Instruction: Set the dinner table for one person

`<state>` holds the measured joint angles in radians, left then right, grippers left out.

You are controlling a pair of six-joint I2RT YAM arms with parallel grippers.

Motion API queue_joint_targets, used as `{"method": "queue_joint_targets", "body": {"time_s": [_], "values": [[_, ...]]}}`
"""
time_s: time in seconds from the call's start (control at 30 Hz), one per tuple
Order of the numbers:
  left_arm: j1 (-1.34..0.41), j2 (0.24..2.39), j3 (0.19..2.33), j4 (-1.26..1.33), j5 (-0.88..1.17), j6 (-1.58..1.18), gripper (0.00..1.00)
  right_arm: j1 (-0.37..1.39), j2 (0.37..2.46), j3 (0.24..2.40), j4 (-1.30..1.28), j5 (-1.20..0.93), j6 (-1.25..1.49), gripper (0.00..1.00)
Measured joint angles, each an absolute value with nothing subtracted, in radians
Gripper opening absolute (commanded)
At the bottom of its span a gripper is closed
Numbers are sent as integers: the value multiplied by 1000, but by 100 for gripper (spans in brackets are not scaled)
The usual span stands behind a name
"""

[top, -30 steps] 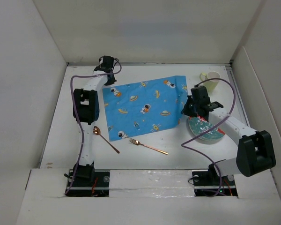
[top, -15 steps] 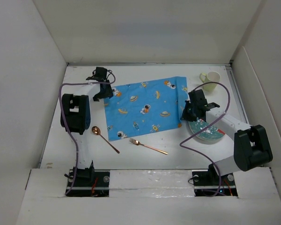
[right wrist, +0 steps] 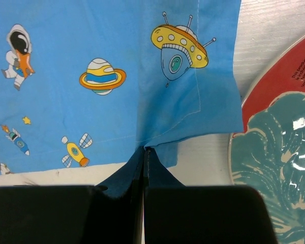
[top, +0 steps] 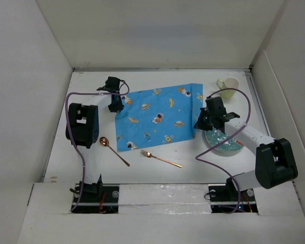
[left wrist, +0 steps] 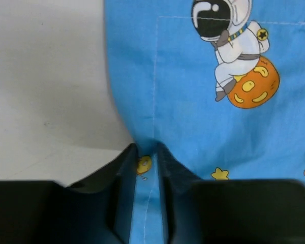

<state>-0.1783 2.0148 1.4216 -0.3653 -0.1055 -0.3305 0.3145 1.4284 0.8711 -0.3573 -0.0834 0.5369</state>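
Cloth [top: 157, 117] pinched by left tool [left wrist: 146, 155], right tool [right wrist: 144, 152], arms extended

Left gripper [top: 115, 105]: a second ago it hung beyond the far-left corner of the cloth [top: 157, 117]. It has since come toward the near edge and now sits on the cloth's left edge, its fingers [left wrist: 123, 168] pinching a raised fold of the hem. Left arm [top: 81, 124]: the elbow has swung outward to the left. Right gripper [top: 199, 124]: it has edged slightly toward the near side at the cloth's near-right corner.
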Motion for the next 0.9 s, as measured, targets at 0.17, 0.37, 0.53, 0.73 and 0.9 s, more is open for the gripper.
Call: {"method": "queue_joint_targets", "body": {"time_s": [0.17,0.37,0.53,0.73,0.9], "values": [[-138,2041,1455,-351,-38,-344,0,314,1393,870,-356,-93,537,0],[-125,2146,1621,-381,-54,-341,0,314,1386,870,-349,-111,537,0],[-122,2226,1760,-429,-90,-342,0,307,1448,874,-331,-126,538,0],[-97,2237,1787,-445,-118,-342,0,307,1501,874,-328,-133,539,1],[-57,2211,1734,-439,-152,-342,0,307,1505,872,-329,-133,539,3]]}}
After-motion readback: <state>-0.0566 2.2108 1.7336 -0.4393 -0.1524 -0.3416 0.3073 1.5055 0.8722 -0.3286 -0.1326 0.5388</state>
